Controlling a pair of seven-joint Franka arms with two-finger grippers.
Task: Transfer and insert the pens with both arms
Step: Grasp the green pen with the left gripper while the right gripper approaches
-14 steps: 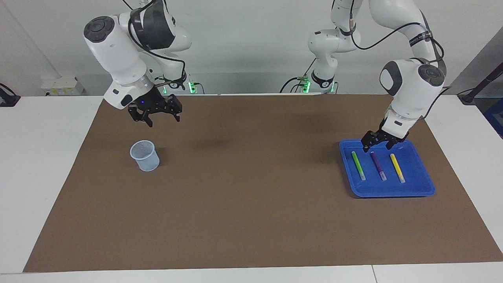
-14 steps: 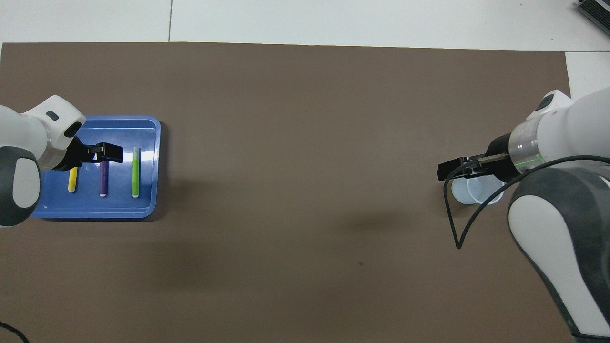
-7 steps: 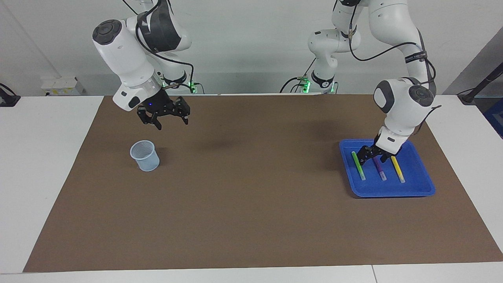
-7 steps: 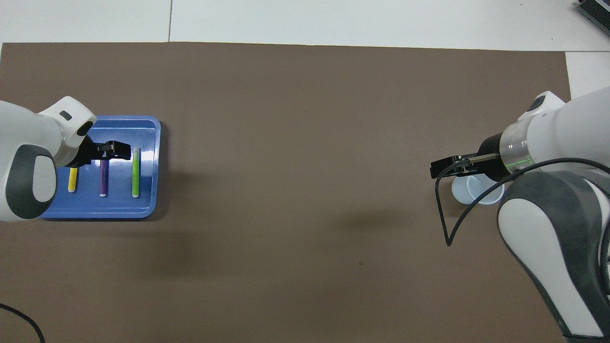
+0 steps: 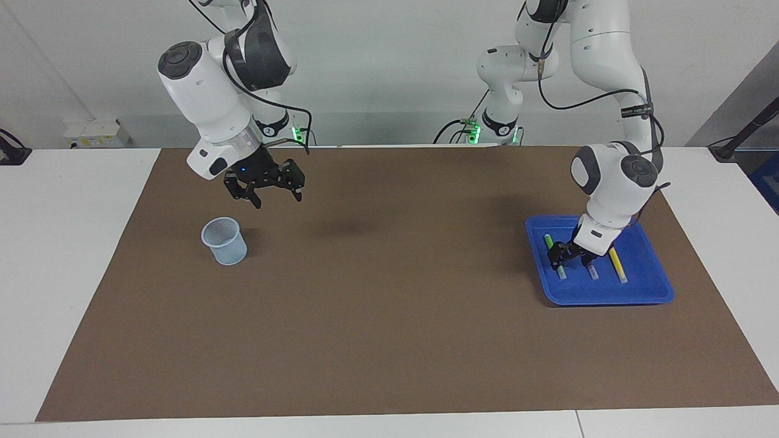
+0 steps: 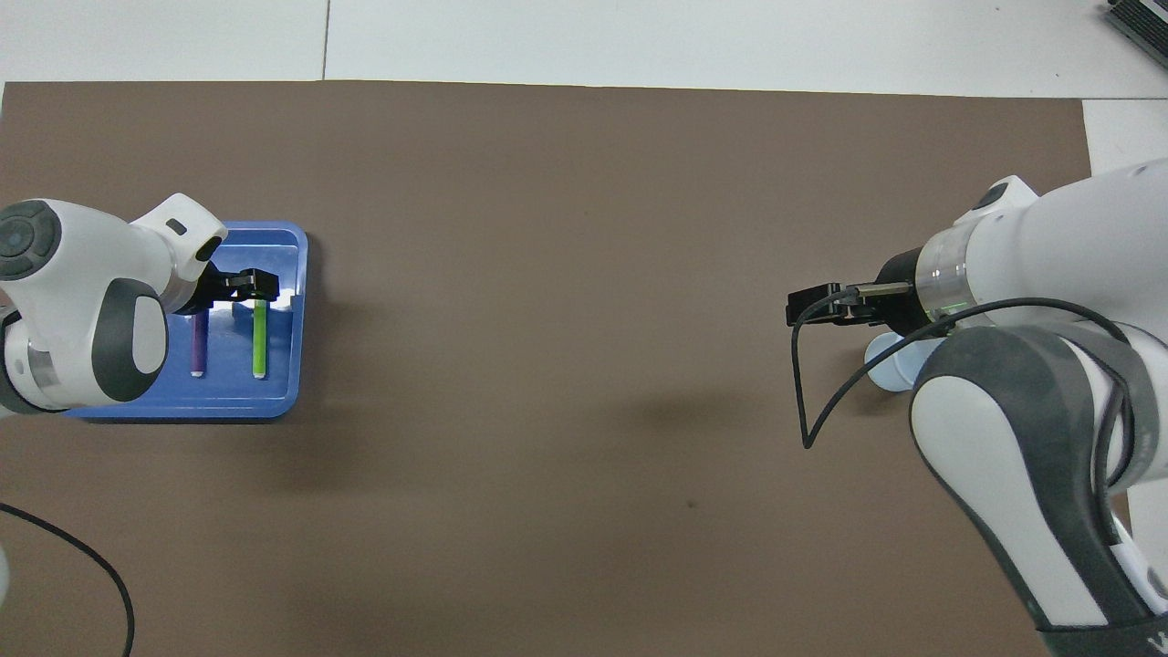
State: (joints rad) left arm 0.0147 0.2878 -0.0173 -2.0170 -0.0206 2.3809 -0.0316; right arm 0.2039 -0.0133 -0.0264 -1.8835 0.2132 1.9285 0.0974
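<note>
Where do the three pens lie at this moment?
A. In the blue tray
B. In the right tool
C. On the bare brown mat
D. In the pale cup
A: the green pen, purple pen and yellow pen all lie in the blue tray.

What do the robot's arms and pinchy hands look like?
Both arms are glossy white with dark grey round joint covers and shiny silver wrists. The left gripper and right gripper are black, each with two fingers. Thin black cables loop along the arms, and green lights glow at their bases.
</note>
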